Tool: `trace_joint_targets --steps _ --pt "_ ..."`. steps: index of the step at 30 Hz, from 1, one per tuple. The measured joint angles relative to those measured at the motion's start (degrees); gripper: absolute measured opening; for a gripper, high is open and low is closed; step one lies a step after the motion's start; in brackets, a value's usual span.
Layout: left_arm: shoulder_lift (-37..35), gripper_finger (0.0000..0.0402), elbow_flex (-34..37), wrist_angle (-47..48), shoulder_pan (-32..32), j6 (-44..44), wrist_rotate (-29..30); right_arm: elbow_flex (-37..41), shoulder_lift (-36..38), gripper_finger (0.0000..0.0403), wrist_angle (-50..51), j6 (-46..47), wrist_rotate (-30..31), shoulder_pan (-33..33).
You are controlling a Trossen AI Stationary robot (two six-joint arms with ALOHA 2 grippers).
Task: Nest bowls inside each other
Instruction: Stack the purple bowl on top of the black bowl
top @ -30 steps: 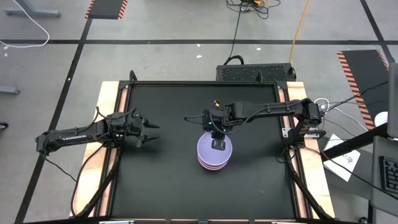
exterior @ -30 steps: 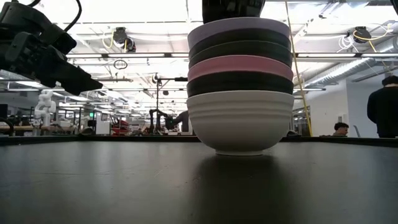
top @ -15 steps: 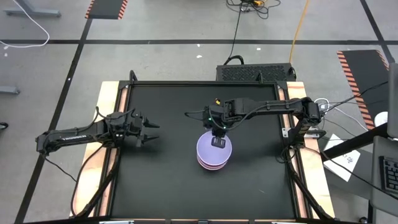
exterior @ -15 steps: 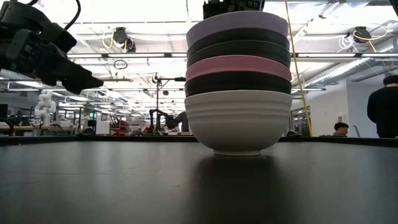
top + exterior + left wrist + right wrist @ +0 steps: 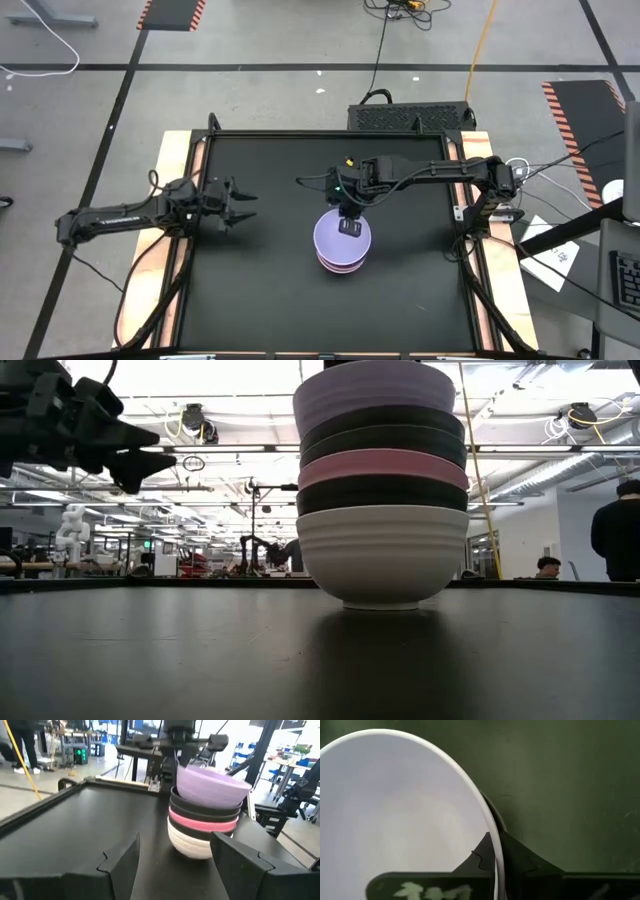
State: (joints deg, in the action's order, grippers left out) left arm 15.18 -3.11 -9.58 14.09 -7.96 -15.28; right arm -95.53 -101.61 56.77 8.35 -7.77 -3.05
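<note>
Lavender bowl (image 5: 340, 235): frame centre, tilted atop the nested stack (image 5: 383, 510), rim clamped by right pincer (image 5: 350, 224) directly above. Left pincer (image 5: 243, 204): spread, well apart at frame left.

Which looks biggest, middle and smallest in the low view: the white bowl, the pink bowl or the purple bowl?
1. White bowl: its whole side shows.
2. Purple bowl: a broad band, tilted.
3. Pink bowl: only a thin rim band shows.
All look similarly wide; nesting hides most of the pink one.
</note>
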Motion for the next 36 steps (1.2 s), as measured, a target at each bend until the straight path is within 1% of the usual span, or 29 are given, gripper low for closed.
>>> trace_joint_targets --steps 6,11,16,19,25,30,32,36 --pt "6.2 0.0246 0.0 -5.0 -0.8 -0.1 -0.1 0.3 0.0 0.0001 0.4 0.4 -2.7 -0.1" --pt "13.2 0.0246 0.0 -15.3 -4.3 0.4 -0.1 1.3 0.0 0.0001 0.5 0.7 -3.0 -0.3" --pt "19.1 0.0246 -0.2 -21.7 -6.4 1.0 0.6 2.5 0.0 0.0001 0.0 1.0 -3.0 -0.7" --pt "22.6 0.0246 -2.2 -23.1 -7.2 0.9 0.8 2.7 0.0 0.0 -0.5 0.6 -3.0 -0.8" --pt "29.9 0.0246 -7.8 -22.2 -8.9 1.9 0.9 2.7 0.0 0.0 -1.0 0.4 -3.0 -0.8" --pt "34.2 0.0246 -12.0 -22.3 -9.1 4.1 0.5 2.7 0.0 0.0 -1.0 0.0 -3.1 -0.8" --pt "35.8 0.0246 -13.7 -23.9 -9.5 4.4 0.4 2.7 0.0 0.0 -1.1 -0.1 -3.1 -0.7" --pt "42.0 0.0246 -18.0 -24.6 -11.5 4.5 0.3 2.7 0.0 0.0 -1.3 -0.7 -3.1 -0.8"
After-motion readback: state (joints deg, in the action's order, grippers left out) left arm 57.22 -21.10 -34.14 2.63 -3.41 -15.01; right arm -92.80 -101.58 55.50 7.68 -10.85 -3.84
